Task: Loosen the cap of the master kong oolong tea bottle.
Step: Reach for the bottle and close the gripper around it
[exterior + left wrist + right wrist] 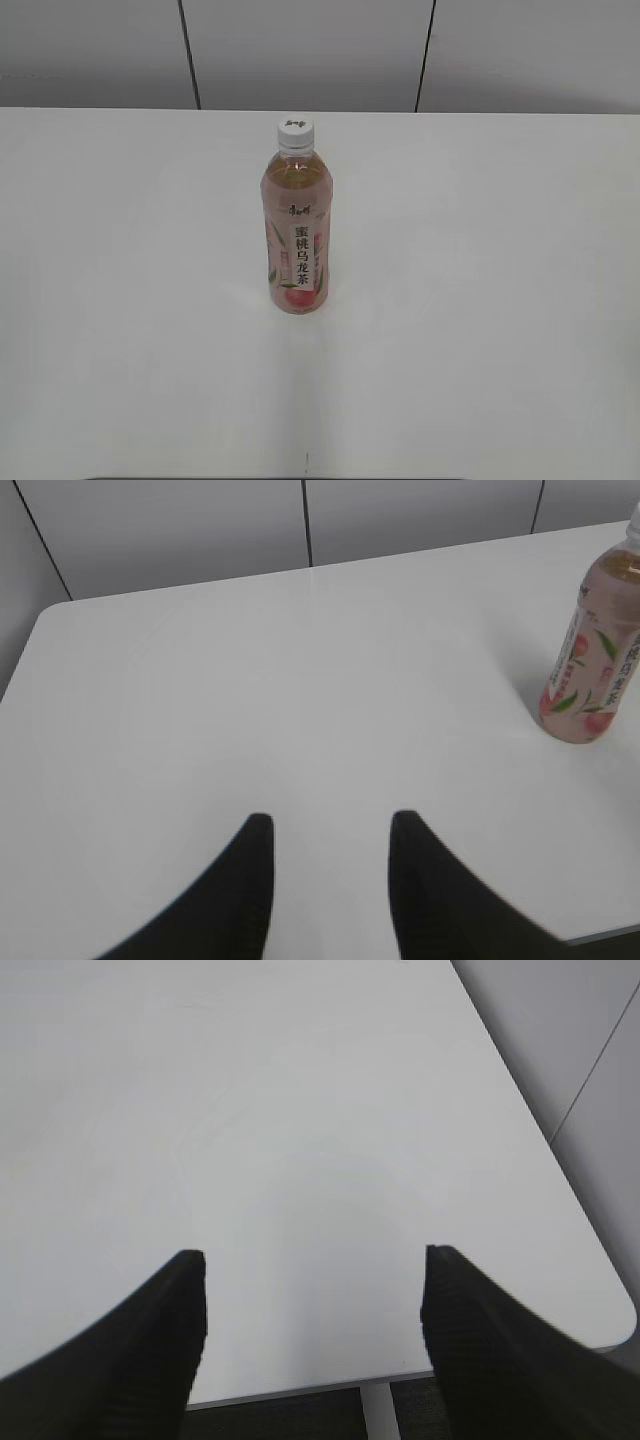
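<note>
The master kong oolong tea bottle (pixel 295 235) stands upright in the middle of the white table (pixel 120 300), its pink peach label with the white strip of black characters facing the exterior view. The white cap (pixel 295 132) with a small dark mark sits on its neck. The bottle also shows at the right edge of the left wrist view (pixel 590 650); the cap is cut off there. My left gripper (pixel 328 825) is open and empty over bare table, well left of the bottle. My right gripper (pixel 312 1260) is open and empty near the table's front right corner. Neither gripper shows in the exterior view.
A grey panelled wall (pixel 310 50) runs behind the table's far edge. The table's rounded front right corner (pixel 615 1320) and a white leg (pixel 378 1410) show in the right wrist view, with dark floor below.
</note>
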